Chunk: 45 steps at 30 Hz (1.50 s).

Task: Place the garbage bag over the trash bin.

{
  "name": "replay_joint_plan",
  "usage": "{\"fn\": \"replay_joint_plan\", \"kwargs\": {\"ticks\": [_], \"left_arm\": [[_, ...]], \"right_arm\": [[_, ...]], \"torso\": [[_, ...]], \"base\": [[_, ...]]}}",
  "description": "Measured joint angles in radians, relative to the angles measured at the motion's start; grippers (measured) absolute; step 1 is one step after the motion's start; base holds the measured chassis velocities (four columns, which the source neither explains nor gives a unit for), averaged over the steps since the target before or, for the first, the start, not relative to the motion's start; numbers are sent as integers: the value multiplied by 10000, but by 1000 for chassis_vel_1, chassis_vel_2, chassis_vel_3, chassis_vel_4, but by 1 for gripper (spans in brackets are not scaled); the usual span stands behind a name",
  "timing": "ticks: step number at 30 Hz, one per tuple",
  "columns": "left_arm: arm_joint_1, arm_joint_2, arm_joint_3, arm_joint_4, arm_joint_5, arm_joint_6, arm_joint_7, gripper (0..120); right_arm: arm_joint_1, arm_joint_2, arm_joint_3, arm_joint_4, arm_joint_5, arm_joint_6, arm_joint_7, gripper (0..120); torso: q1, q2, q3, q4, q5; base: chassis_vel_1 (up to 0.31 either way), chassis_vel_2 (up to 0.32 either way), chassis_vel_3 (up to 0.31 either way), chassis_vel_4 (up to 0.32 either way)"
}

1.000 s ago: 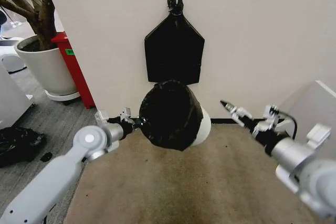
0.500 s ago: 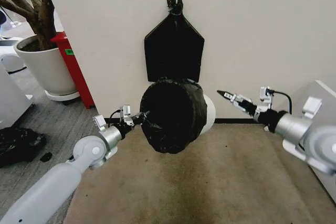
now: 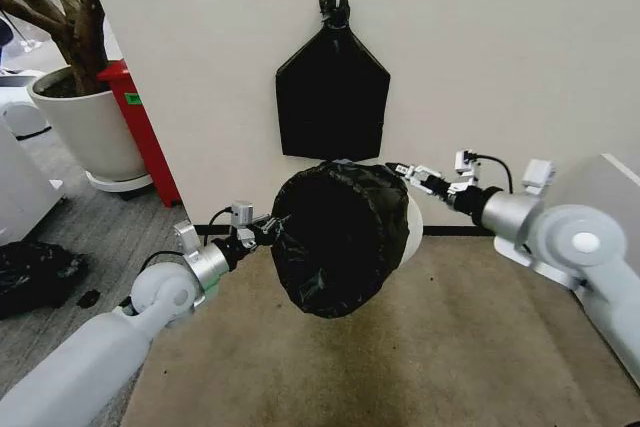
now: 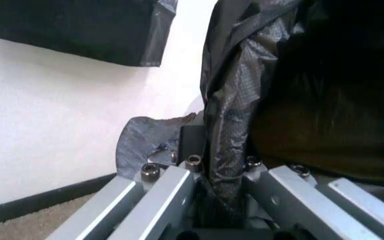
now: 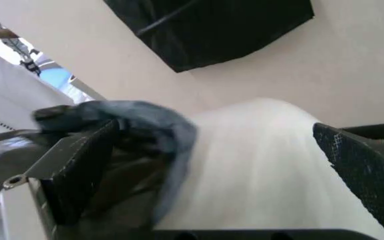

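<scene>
Office corner, by the look of it.
A plain white wall [image 3: 500, 47] with dark baseboard stood at 12 o'clock, carpet [image 3: 400, 347] below; a potted tree [image 3: 70, 97] and red cabinet [image 3: 140, 137] stood at 10 o'clock.

The right gripper [image 3: 400, 169] is now reaching in to the garbage bag [image 3: 340, 237] at the bin's upper right rim (it was well apart a second ago). The trash bin [image 3: 410, 227] is tipping its mouth further towards the camera, and the left gripper [image 3: 268, 227] is still pinching the bag's left edge, slightly higher.
</scene>
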<state>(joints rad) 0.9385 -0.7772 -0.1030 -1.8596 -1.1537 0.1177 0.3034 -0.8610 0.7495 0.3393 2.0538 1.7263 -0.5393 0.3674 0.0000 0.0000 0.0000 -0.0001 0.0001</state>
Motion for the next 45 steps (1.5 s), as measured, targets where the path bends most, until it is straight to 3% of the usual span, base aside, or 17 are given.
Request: {"fn": "replay_joint_plan", "kwargs": {"ticks": [11, 23, 28, 30, 35, 45], "left_arm": [[23, -24, -32, 12, -254, 9, 211, 0], [14, -94, -29, 150, -386, 48, -227, 0], [-70, -58, 58, 140, 322, -44, -406, 0], [-131, -10, 155, 141, 1080, -185, -296, 0], [-179, 150, 289, 152, 2573, -599, 291, 0], [-178, 298, 267, 68, 3629, -1079, 729, 0]], "right_arm": [[-240, 156, -95, -667, -783, 162, -121, 100], [-335, 110, 91, -85, -676, 482, 201, 100], [-417, -98, 373, 239, -529, 485, 208, 100], [-304, -252, 418, 490, -490, 442, 74, 100], [652, -710, -305, 716, -666, 12, -496, 100], [1201, -1057, -1081, 635, -743, -833, -1033, 100]], "torso": [[0, 0, 0, 0, 0], [0, 0, -1, 1, -1], [0, 0, -1, 0, -1], [0, 0, -1, -2, 1], [0, 0, -1, 2, -3], [0, 0, 0, 1, -2]], "base": [[0, 0, 0, 0], [0, 0, 0, 0], [0, 0, 0, 0], [0, 0, 0, 0], [0, 0, 0, 0], [0, 0, 0, 0]]}}
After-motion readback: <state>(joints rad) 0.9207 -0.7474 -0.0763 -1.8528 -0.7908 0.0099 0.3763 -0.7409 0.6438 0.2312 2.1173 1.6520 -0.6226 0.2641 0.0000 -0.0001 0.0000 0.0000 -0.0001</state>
